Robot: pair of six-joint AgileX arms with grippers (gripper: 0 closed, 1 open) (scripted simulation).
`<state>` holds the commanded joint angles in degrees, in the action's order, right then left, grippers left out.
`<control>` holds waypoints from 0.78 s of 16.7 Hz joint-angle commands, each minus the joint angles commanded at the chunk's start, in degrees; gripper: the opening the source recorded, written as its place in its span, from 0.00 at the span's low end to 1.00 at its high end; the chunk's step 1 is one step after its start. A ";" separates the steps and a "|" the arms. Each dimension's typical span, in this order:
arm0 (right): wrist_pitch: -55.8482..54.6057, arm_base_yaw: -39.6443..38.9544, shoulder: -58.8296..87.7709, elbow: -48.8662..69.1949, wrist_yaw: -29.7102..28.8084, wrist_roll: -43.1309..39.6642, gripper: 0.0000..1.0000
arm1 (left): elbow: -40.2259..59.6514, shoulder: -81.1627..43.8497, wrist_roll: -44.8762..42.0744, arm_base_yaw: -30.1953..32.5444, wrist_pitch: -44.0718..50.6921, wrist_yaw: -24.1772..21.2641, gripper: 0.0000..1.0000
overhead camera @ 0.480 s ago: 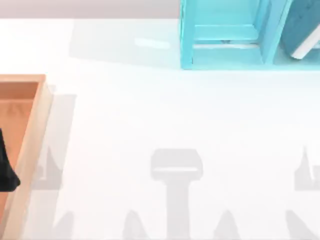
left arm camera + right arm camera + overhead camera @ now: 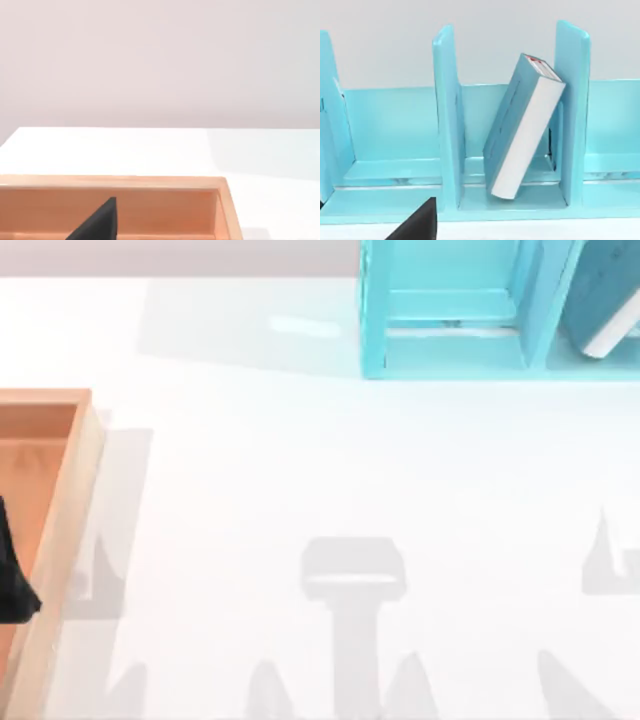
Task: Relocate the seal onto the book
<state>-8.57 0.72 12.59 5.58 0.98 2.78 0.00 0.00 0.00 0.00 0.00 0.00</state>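
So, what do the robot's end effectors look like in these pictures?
Little of them is visible. The left end effector is plain matte black and tapers to a pointed wedge. The right end effector shows the same black wedge. No cables or markings can be seen.

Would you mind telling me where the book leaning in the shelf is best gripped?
Probably the book's upper end, coming from the shelf's open front: it tilts against the divider, leaving only the left cover free on top.
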 joint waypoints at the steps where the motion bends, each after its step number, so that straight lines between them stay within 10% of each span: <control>1: -2.59 0.22 4.18 1.69 0.29 0.84 1.00 | 0.00 0.00 0.00 0.00 0.00 0.00 1.00; 13: -42.07 3.58 74.59 27.38 4.76 13.64 1.00 | 0.00 0.00 0.00 0.00 0.00 0.00 1.00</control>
<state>-50.64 4.30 87.18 32.96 5.74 16.42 0.00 0.00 0.00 0.00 0.00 0.00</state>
